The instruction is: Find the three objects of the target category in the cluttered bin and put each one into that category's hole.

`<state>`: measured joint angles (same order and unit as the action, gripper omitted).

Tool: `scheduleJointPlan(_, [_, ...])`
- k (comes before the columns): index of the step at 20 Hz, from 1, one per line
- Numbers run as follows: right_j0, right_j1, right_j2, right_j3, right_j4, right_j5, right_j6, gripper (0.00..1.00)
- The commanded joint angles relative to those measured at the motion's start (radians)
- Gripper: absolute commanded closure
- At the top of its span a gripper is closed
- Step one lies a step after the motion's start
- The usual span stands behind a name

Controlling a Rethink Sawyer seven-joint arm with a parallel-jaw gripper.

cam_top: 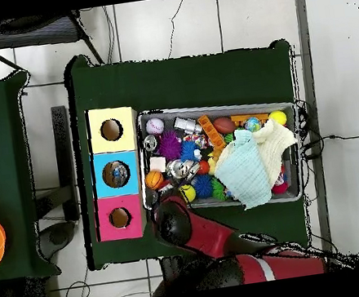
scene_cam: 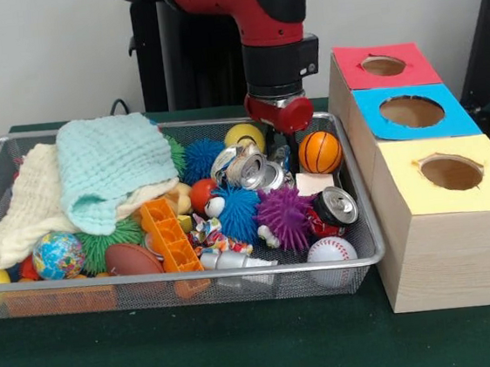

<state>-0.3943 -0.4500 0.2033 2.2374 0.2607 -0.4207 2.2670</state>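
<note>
Now claw (scene_cam: 280, 120) reaches down into bin (scene_cam: 368, 254) near far edge.

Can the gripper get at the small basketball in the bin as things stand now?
Probably yes. The basketball lies on top at the far right of the bin, nothing covering it, and the gripper hangs just beside it. The bin's wall close behind may cramp the approach.

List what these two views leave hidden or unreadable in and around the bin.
- Front view: things under the green cloth and cream cloth in the bin.
- Both views: the pincer state; its red body and the arm cover the tips.
- Overhead view: the blue box hole's contents, too small.
</note>
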Motion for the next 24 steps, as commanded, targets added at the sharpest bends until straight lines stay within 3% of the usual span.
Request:
scheduleJointPlan(1, [0.022, 0.144, 0.192, -0.106, -0.050, -0.065, 0.283, 0.00])
scheduleJointPlan(8, [0.088, 0.100, 0.127, -0.133, 0.010, 0.132, 0.169, 0.00])
scheduleJointPlan(9, [0.104, 0.091, 0.111, -0.139, 0.022, 0.166, 0.143, 1.00])
scheduleJointPlan(13, [0.164, 0.055, 0.043, -0.169, 0.064, 0.315, 0.064, 1.00])
scheduleJointPlan(17, [0.191, 0.011, 0.008, -0.177, 0.093, 0.438, 0.070, 1.00])
scheduleJointPlan(22, [0.194, -0.054, -0.003, -0.159, 0.066, 0.480, 0.089, 1.00])
scheduleJointPlan(24, [0.215, -0.106, -0.039, -0.163, 0.056, 0.531, 0.076, 1.00])
